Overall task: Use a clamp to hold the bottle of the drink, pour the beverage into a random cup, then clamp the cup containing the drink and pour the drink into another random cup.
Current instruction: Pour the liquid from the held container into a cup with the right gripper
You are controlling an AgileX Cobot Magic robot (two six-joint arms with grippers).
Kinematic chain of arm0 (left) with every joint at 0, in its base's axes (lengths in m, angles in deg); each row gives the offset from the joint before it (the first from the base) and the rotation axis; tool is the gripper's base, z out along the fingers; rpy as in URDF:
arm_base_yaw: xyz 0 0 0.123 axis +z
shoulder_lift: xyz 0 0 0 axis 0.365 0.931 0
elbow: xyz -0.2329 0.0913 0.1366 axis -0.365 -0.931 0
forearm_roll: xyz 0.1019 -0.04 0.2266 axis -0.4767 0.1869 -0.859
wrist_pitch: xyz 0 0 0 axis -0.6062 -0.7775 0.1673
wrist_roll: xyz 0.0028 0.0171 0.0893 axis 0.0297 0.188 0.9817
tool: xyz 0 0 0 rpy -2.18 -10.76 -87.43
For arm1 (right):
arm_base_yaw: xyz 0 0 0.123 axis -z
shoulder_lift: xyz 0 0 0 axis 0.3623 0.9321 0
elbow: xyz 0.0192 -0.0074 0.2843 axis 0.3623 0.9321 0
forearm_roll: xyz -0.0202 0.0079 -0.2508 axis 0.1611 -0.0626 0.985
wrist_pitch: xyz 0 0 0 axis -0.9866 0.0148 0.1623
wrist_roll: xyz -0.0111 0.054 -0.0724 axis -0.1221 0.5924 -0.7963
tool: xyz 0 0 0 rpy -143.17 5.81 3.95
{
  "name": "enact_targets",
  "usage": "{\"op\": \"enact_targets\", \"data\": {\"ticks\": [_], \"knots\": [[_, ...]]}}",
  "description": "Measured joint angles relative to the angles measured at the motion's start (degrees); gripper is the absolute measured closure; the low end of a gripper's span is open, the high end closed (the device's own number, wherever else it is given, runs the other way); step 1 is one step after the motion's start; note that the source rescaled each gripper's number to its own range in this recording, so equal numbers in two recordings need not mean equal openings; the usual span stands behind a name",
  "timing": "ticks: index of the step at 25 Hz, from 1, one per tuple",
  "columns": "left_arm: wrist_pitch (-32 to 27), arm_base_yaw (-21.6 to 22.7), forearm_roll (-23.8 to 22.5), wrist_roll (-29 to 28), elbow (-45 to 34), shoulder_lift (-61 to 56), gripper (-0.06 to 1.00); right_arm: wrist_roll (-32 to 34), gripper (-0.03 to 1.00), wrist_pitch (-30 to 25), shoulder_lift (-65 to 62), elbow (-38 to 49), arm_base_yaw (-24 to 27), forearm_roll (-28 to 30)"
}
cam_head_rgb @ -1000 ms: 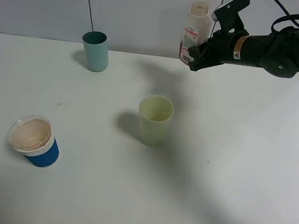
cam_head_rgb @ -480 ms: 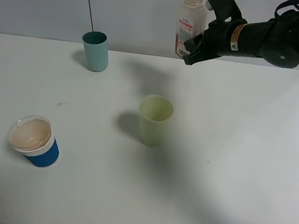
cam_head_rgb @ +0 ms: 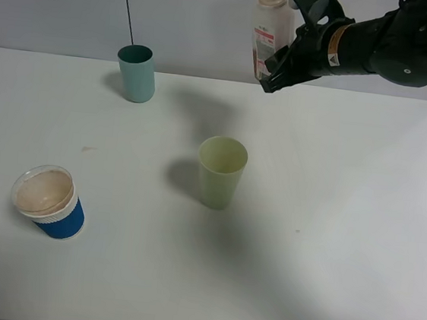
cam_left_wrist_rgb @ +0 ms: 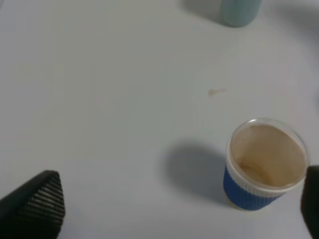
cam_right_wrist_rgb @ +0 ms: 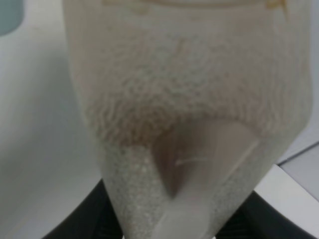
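High over the table's far edge, my right gripper [cam_head_rgb: 278, 66] is shut on the lower body of the bottle [cam_head_rgb: 268, 30], which stays nearly upright with its open neck on top. Up close in the right wrist view the translucent bottle [cam_right_wrist_rgb: 184, 94] fills the picture, with a little brown beverage [cam_right_wrist_rgb: 172, 162] at its base between my black fingers [cam_right_wrist_rgb: 82, 221]. The pale yellow-green cup [cam_head_rgb: 221, 171] stands mid-table, nearer than the bottle and a little to its left. The teal cup [cam_head_rgb: 136, 73] stands far left. My left gripper [cam_left_wrist_rgb: 179, 201] hovers open above the table.
A squat blue-sleeved white cup [cam_head_rgb: 47, 201] with a brownish inside stands at the near left; the left wrist view shows it [cam_left_wrist_rgb: 264, 167] just ahead of my open fingers. A small brown stain [cam_left_wrist_rgb: 216, 91] marks the white table [cam_head_rgb: 342, 242].
My right gripper has raised the bottle higher and carried it slightly left. The cups have not moved.
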Motion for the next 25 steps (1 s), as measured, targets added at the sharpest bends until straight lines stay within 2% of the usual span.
{"op": "enact_targets", "data": {"ticks": [8,16,25], "knots": [[0.0,0.0,0.0,0.0,0.0,0.0,0.07,0.0,0.95,-4.5,-1.7,0.1,-2.5,0.5],[0.0,0.0,0.0,0.0,0.0,0.0,0.07,-4.6,0.95,-11.0,-1.7,0.1,-5.5,0.6],[0.0,0.0,0.0,0.0,0.0,0.0,0.07,-7.6,0.95,-14.8,-2.1,0.2,-8.5,-0.3]]}}
